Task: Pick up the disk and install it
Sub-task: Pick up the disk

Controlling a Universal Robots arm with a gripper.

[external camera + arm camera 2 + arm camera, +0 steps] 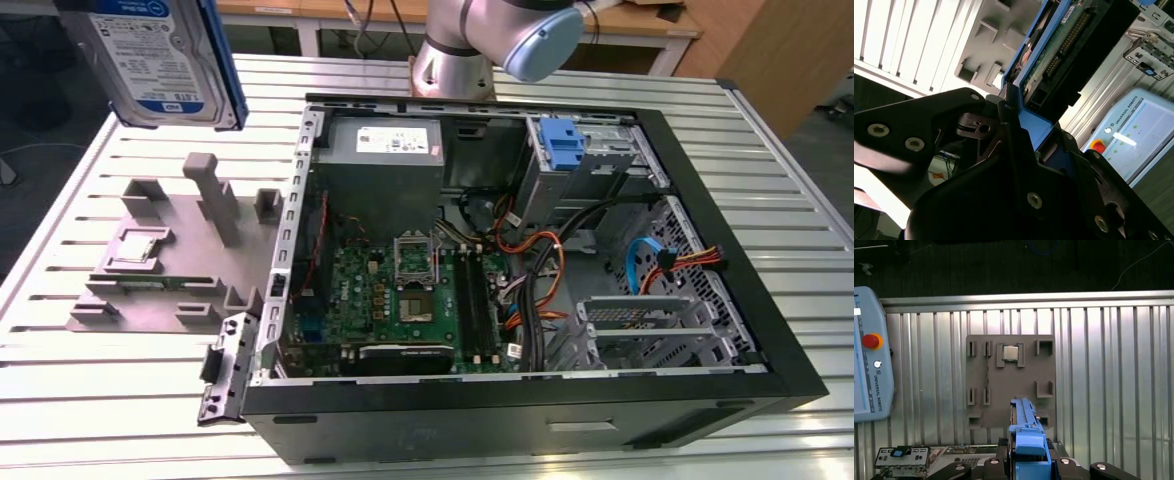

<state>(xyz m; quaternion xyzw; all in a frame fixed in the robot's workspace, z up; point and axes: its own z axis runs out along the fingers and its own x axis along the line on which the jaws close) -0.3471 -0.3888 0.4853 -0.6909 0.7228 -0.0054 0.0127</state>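
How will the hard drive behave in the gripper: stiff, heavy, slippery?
Probably stiff: the hard drive is a metal slab showing no bend. Likely heavy for its size, being metal. The gripper clamps its blue plastic rail, which might flex or slip slightly.

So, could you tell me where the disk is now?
In the exterior view the disk hangs at upper left, above the grey fixture plate, left of the computer case, clamped in the gripper.
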